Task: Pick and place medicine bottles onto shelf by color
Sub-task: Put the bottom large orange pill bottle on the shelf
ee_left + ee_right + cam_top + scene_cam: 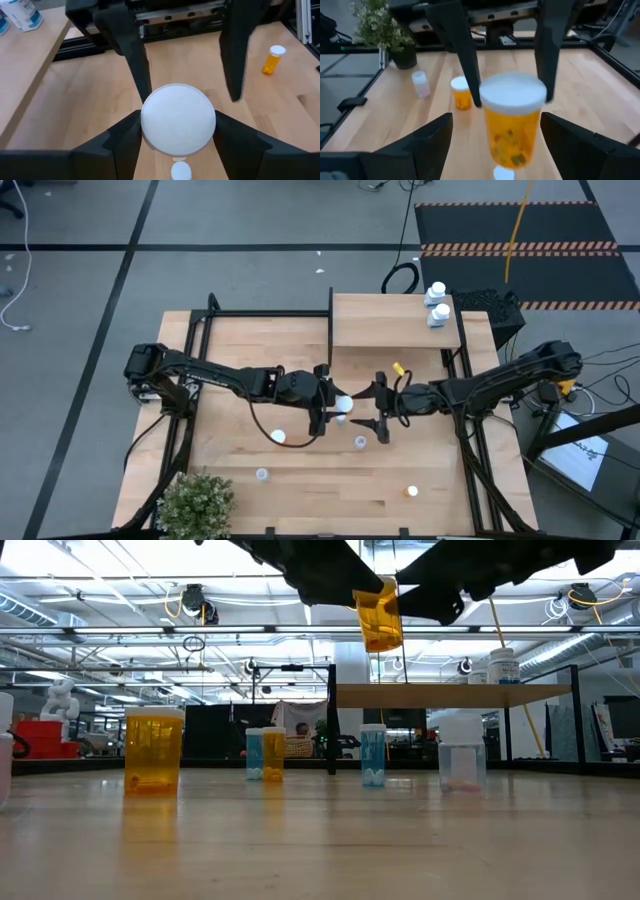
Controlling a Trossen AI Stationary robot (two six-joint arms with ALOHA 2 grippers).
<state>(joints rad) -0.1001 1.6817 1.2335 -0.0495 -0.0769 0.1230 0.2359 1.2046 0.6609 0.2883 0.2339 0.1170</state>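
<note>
An orange medicine bottle with a white cap (512, 125) is held upright above the table's middle; it also shows in the low view (378, 618). My left gripper (333, 405) is shut on it. My right gripper (383, 408) is open and faces it from the right, one finger on either side of the bottle (497, 117), not plainly touching. The shelf (390, 322) stands at the far middle with two white bottles with blue labels (437, 302) at its far right corner. Several other bottles stand on the table. My left gripper pinches the bottle's white cap (150, 125) between its two fingers, one on each side. The fingers come slanting down from the table's left. The bottle stands upright, its orange body hanging below the fingers (380, 635), lifted clear of the table.
On the table stand a white-capped bottle (278, 437), a small one (262, 474), another (360, 442) and an orange one (411, 492). A potted plant (195, 500) sits at the near left corner. Black frame rails (468, 380) run along the table's sides.
</note>
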